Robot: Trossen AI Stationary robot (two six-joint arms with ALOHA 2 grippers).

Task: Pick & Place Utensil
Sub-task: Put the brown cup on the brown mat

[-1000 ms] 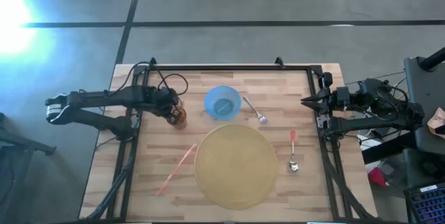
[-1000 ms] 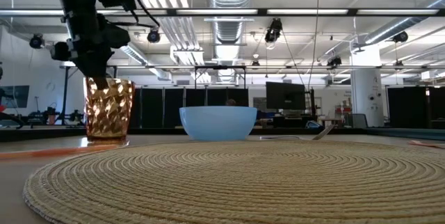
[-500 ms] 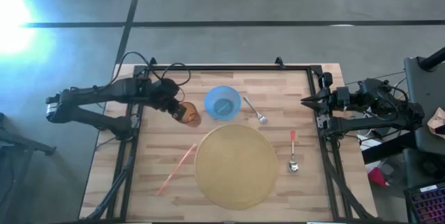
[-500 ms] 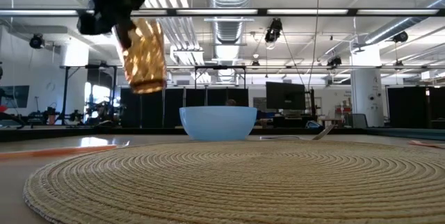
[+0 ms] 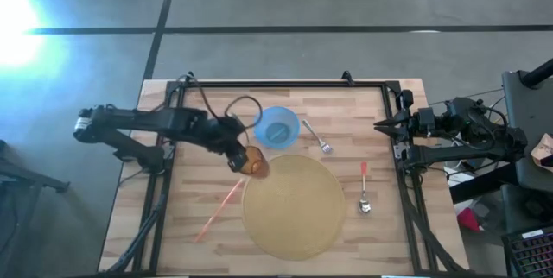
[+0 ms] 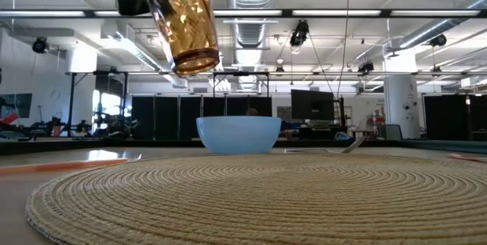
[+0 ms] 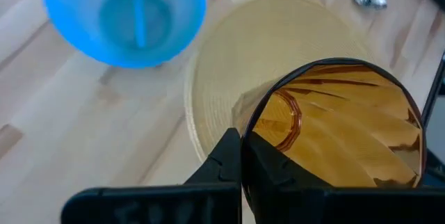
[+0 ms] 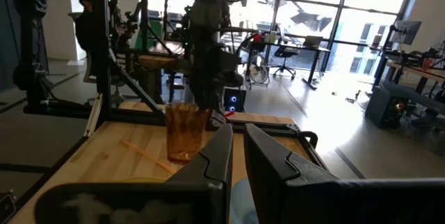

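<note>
An amber ribbed glass tumbler (image 5: 253,162) hangs in my left gripper (image 5: 237,152), above the far-left edge of the round woven placemat (image 5: 294,206). The low view shows the tumbler (image 6: 186,23) tilted, high above the table. The left wrist view looks into its mouth (image 7: 341,137). A red-handled spoon (image 5: 364,188) lies right of the mat, and a silver utensil (image 5: 317,137) lies right of the blue bowl (image 5: 276,127). My right gripper (image 5: 378,125) waits shut at the table's right edge. My left gripper holds the tumbler by its rim (image 7: 259,128). One finger is inside the mouth and one outside, with the wall pinched between them. The fingers come slanting down from the table's left. The tumbler is lifted clear and tilted, its base swung toward the mat.
A thin orange stick (image 5: 220,210) lies on the wood left of the mat. The blue bowl (image 6: 238,133) stands just beyond the mat's far edge, close to the carried tumbler. A black frame (image 5: 285,84) runs along the table's far and side edges.
My left gripper has lifted the tumbler off the table left of the bowl. It has carried it up and toward the table's right and near side, to the mat's edge. The tumbler stood upright and now tilts.
</note>
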